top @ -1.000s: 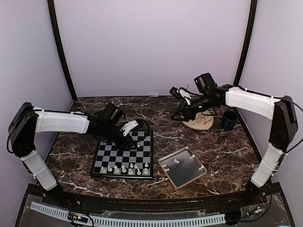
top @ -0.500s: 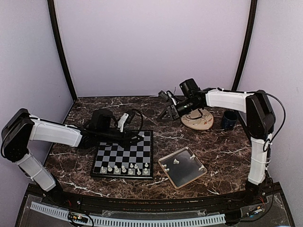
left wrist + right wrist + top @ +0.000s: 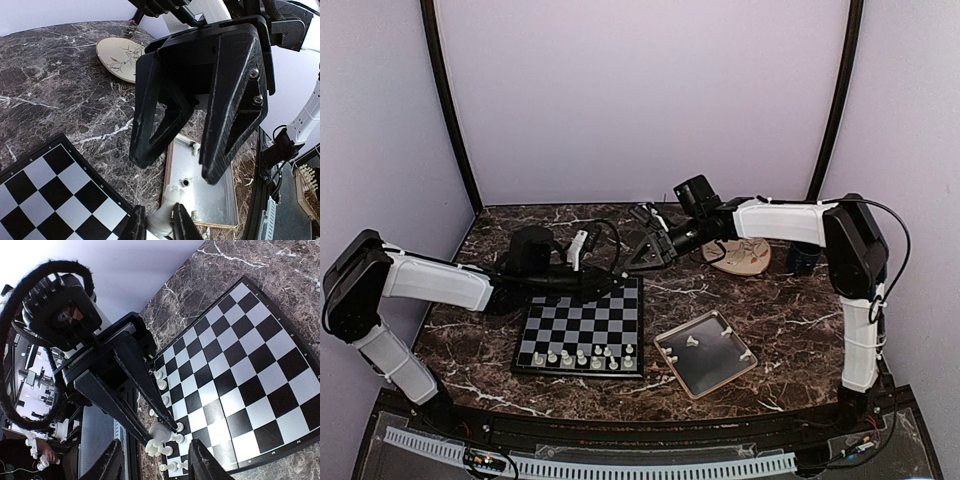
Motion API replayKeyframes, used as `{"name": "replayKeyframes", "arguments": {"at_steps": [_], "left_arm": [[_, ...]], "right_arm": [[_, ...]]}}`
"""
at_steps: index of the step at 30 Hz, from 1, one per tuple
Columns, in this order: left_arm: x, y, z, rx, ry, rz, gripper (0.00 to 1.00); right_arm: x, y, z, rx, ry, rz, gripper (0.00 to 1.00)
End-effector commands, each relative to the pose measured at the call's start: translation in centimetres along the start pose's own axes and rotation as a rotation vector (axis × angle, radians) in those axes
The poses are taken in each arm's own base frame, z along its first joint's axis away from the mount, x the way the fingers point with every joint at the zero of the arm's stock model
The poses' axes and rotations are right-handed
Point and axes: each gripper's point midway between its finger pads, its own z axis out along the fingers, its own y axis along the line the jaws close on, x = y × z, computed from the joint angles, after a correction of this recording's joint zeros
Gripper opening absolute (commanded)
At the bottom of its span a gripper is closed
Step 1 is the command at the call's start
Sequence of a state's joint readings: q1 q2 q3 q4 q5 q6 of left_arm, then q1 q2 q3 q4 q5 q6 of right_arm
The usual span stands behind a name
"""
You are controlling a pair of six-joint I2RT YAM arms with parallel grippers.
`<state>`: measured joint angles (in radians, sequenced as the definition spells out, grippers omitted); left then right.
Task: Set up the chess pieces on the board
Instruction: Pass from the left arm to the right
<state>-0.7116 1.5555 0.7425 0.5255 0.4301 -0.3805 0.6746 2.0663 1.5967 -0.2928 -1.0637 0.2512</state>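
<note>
Smooth white chess piece (image 3: 161, 432) is pinched in the left claw (image 3: 160, 223).
Right claw (image 3: 178, 169) is held open, empty, above the dark veined marble surface (image 3: 60, 100).

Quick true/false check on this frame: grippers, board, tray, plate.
1. The left gripper holds a white chess piece. True.
2. The right gripper is clamped on a piece. False: its jaws stand open with nothing between them, facing the left gripper.
3. White pieces stand on the near rows of the board. True.
4. The metal tray is empty. False: loose pieces lie in it.
5. The round plate sits on the board. False: it lies on the table, apart from the board.
</note>
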Motion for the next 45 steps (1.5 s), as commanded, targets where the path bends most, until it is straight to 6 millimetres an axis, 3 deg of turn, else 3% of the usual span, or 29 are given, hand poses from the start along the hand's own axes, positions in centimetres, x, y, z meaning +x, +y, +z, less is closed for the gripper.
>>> {"name": "replayKeyframes", "arguments": {"at_steps": [1, 17, 31, 35, 40, 45], "left_arm": [[-1.5, -1.1, -0.5, 0.032, -0.048, 0.014, 0.13], [-1.7, -1.2, -0.4, 0.041, -0.061, 0.007, 0.13], [-1.6, -1.1, -0.4, 0.040, -0.063, 0.004, 0.14], [-1.5, -1.0, -0.5, 0.033, -0.064, 0.004, 0.18], [-1.4, -0.9, -0.7, 0.016, -0.053, 0.016, 0.31], [-0.1, -0.3, -2.2, -0.053, 0.010, 0.047, 0.39]], "right_arm": [[-0.2, 0.7, 0.7, -0.057, -0.001, -0.002, 0.43], [1.2, 0.5, 2.2, -0.051, 0.039, -0.002, 0.38], [1.3, 0.4, 2.3, -0.047, 0.032, -0.001, 0.15], [1.2, 0.3, 2.3, -0.039, 0.026, -0.005, 0.11], [0.8, -0.1, 2.1, 0.011, 0.021, -0.041, 0.09], [0.7, -1.5, 2.0, 0.111, 0.051, -0.095, 0.08]]}}
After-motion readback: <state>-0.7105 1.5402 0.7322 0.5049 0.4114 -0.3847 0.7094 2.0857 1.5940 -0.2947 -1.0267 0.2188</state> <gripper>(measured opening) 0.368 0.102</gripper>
